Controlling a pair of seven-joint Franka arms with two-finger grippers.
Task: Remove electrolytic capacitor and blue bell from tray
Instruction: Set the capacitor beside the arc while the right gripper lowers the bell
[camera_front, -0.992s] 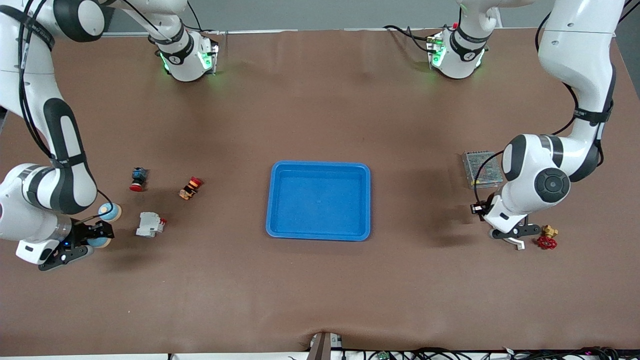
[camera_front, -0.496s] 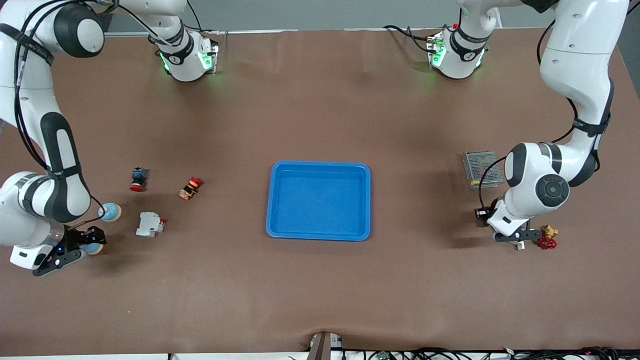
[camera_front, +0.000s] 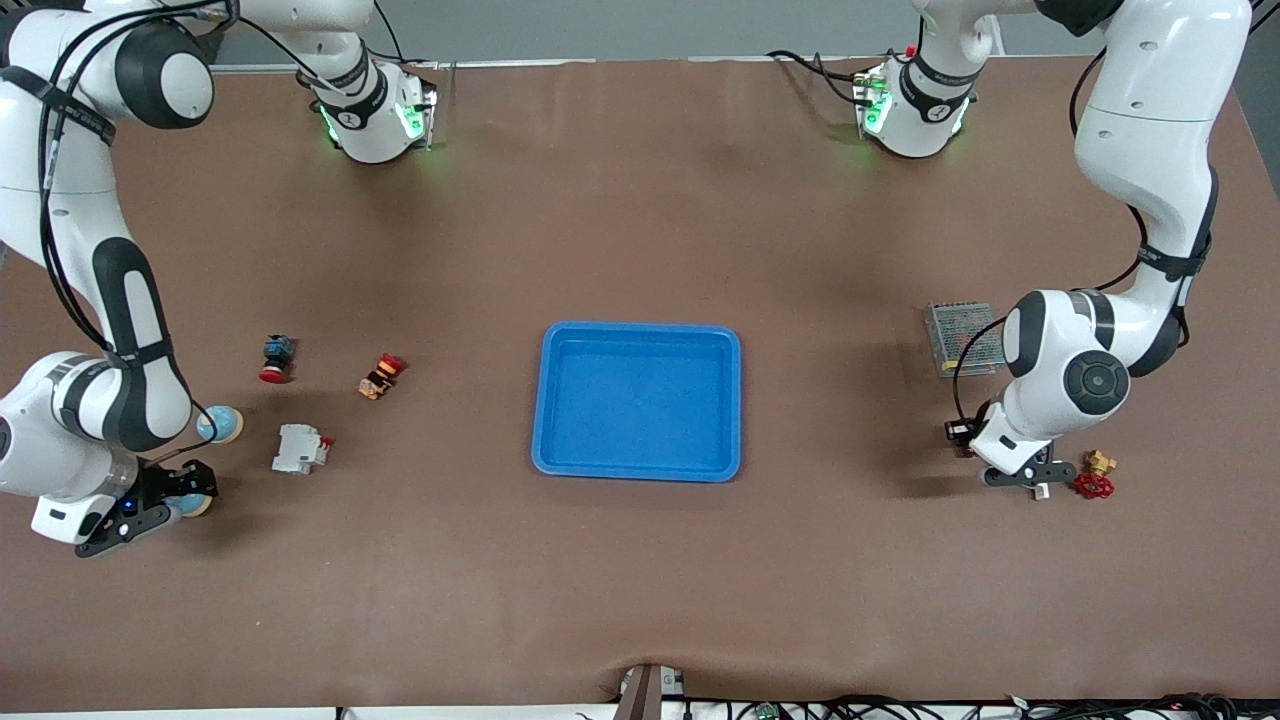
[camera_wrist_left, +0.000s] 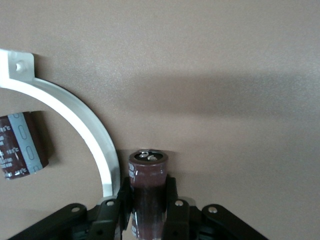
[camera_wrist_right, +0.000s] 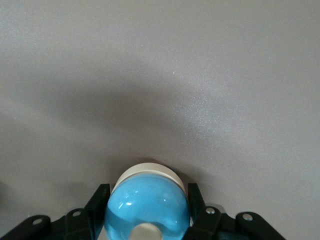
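I see the shallow blue plastic tray (camera_front: 640, 400) mid-table holding nothing; my left gripper (camera_wrist_left: 148, 212) clamps a dark brown cylindrical capacitor (camera_wrist_left: 148, 187); my right gripper (camera_wrist_right: 145, 212) clamps a glossy blue dome bell (camera_wrist_right: 146, 206).

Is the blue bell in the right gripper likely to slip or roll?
The bell has a glossy round dome, so it may slip between the right gripper's shut fingers. Its flat pale base probably stops rolling if set upright. It looks small, probably light.
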